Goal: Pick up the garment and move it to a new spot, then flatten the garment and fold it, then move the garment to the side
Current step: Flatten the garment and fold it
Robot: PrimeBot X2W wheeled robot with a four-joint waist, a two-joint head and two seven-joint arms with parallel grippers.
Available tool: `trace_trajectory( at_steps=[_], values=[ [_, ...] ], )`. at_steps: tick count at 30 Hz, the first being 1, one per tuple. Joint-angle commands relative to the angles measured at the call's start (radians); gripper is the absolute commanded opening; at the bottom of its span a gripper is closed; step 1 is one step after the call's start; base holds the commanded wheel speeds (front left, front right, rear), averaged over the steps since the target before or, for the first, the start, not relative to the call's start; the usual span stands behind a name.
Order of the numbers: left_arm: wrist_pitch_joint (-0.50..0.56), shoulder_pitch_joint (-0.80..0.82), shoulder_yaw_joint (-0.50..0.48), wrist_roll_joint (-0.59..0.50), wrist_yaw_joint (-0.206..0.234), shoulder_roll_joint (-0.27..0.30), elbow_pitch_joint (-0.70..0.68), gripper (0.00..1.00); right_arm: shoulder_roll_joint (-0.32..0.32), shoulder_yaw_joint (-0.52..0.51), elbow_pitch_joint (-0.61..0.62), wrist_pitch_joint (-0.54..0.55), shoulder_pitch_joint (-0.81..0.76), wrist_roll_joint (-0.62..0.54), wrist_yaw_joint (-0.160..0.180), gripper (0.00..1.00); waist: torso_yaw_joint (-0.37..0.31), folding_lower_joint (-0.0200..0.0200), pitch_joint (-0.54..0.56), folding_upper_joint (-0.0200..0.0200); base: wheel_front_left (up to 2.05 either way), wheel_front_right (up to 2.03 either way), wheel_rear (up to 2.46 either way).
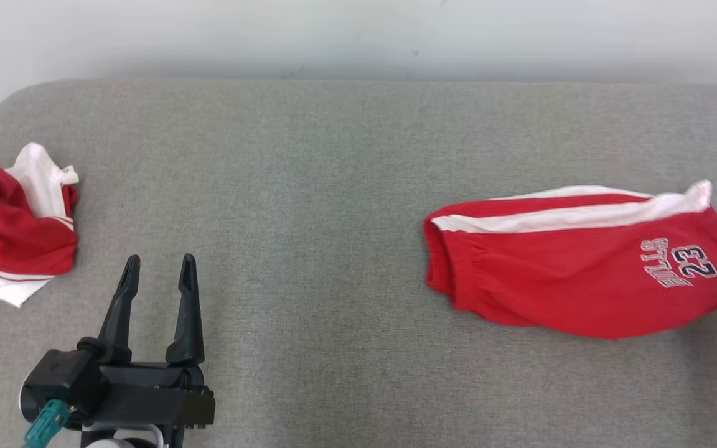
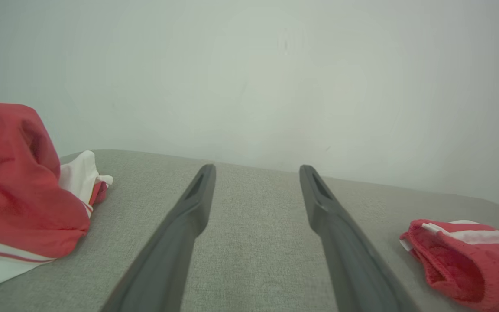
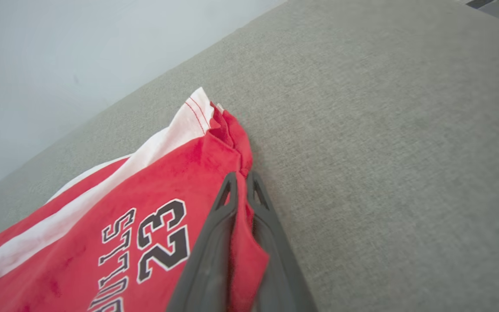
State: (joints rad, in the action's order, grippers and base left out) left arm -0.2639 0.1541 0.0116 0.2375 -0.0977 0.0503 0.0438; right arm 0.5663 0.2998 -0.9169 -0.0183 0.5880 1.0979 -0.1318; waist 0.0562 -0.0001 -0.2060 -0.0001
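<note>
Gripping the right-hand edge of the red garment [image 1: 570, 286], laid at the right of the grey counter [image 1: 309, 186], with the right tool [image 3: 241, 175] clamped; holding the left tool [image 1: 160, 261] wide at near left.

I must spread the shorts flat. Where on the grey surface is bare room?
The widest bare patch is the middle of the grey surface, between the crumpled garment at left and the red shorts at right. The strip before the wall is free. Crowded: near left, by the open left hand; far right, where the right hand pinches the shorts.
</note>
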Motion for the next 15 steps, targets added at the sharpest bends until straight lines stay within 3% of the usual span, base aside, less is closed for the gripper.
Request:
trace_trajectory(
  at_steps=[1,15],
  values=[
    [-0.001,-0.016,-0.004,-0.005,-0.004,0.0,-0.003,1.0,0.006,-0.003,0.001,-0.007,-0.015,0.009,0.002,0.0,-0.01,0.0001,0.01,0.0001,0.0,0.0,0.0],
    [-0.001,-0.036,-0.01,-0.015,-0.004,0.001,0.005,1.0,-0.024,0.017,0.064,-0.054,-0.031,0.004,0.002,0.0,-0.016,0.0001,0.044,0.0001,0.0,0.0,0.0]
  ],
)
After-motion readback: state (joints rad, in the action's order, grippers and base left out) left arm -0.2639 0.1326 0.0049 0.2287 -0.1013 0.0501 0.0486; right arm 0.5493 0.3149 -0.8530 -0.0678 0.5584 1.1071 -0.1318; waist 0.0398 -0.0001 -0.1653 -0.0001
